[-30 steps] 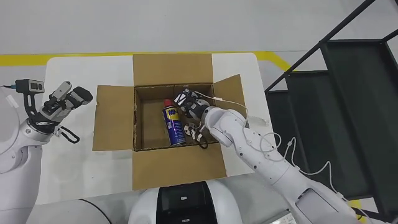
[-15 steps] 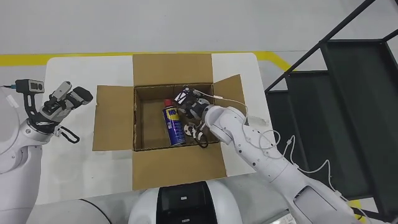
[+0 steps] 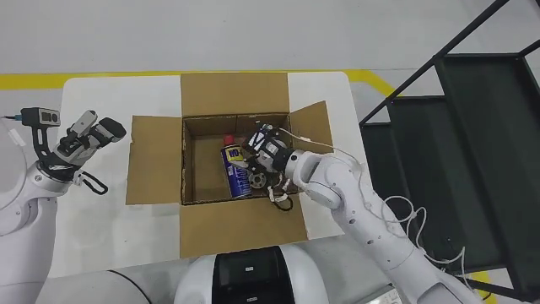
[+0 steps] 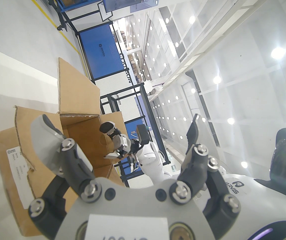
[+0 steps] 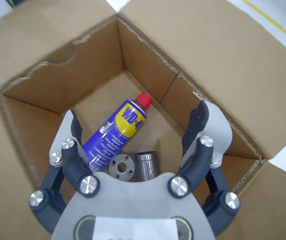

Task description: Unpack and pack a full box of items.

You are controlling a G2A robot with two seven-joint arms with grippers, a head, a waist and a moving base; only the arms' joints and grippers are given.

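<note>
Table's (image 3: 97, 215) box (image 3: 236, 93): right claw (image 5: 136, 111) farther back.

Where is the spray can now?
In the top view, the spray can lies inside the open cardboard box, beside a metal flange, near the right claw.

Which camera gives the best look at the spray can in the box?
The right wrist view: the can lies large on the box floor, red cap and label plain. The top view shows it smaller, with the right arm close beside it. In the left wrist view the box wall hides it.
</note>
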